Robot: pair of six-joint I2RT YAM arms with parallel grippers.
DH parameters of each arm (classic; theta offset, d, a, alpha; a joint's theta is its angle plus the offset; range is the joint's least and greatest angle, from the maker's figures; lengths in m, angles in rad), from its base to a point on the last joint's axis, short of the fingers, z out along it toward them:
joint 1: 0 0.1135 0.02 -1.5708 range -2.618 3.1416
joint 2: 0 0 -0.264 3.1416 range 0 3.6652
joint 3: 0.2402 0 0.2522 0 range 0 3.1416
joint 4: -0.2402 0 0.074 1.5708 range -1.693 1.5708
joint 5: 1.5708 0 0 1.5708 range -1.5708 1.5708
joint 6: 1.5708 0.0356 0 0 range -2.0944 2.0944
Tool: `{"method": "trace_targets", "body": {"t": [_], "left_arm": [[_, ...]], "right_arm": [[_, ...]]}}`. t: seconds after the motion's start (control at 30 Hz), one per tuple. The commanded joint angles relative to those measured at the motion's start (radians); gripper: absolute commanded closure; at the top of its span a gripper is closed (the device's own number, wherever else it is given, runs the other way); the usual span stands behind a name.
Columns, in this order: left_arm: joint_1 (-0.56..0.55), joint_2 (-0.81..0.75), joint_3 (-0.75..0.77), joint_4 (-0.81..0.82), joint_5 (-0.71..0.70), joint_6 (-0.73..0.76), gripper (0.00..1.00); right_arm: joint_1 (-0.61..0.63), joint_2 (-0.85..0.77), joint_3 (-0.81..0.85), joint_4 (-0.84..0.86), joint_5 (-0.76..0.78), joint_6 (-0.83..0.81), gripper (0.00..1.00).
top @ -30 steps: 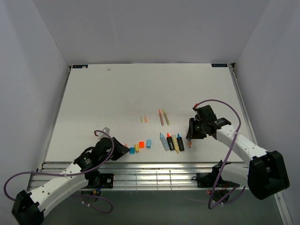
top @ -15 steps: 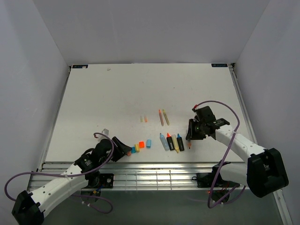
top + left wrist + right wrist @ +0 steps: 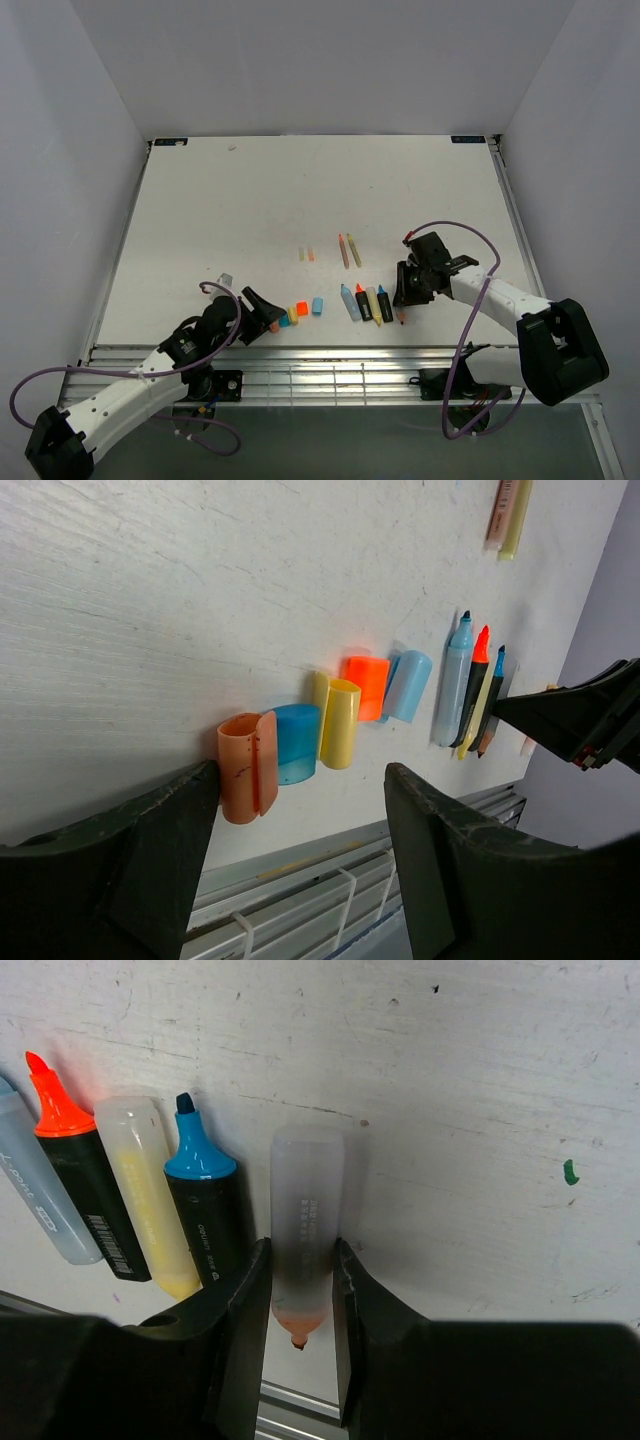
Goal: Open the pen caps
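On the white table (image 3: 250, 200), five pen caps (image 3: 340, 723) lie removed by the spread, empty left gripper (image 3: 300, 780). The right gripper (image 3: 301, 1250) clamps a bare-tipped pale marker (image 3: 305, 1190), so the task looks nearly done.

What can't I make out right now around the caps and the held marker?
- Pink cap: left wrist view, whether the left gripper's finger touches it, lost in shadow.
- Pale marker: right wrist view, right gripper's fingers cover its lower barrel; print blurred.
- Thin pens: left wrist view, cut off by top edge.
- Tiny pale caps: top view, too small to judge.
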Motion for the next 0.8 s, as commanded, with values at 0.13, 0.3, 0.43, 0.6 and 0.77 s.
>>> {"method": "trace_targets", "body": {"t": [0.13,0.3,0.43,0.6,0.77], "left_arm": [[0.005,0.020,-0.002,-0.134,-0.045,-0.028,0.16],[0.005,0.016,0.014,-0.172,-0.067,-0.034,0.12],[0.005,0.048,0.050,-0.180,-0.079,-0.014,0.06],[0.005,0.091,0.102,-0.189,-0.073,0.009,0.02],[0.005,0.102,0.133,-0.195,-0.059,0.023,0.02]], "right_arm": [[0.016,0.000,0.022,0.003,0.026,0.011,0.67],[0.016,-0.052,0.074,-0.038,0.041,0.017,0.52],[0.016,-0.070,0.143,-0.092,0.080,0.023,0.37],[-0.050,-0.078,0.269,-0.192,0.190,0.025,0.18],[-0.351,-0.073,0.333,-0.233,0.264,-0.007,0.05]]}}
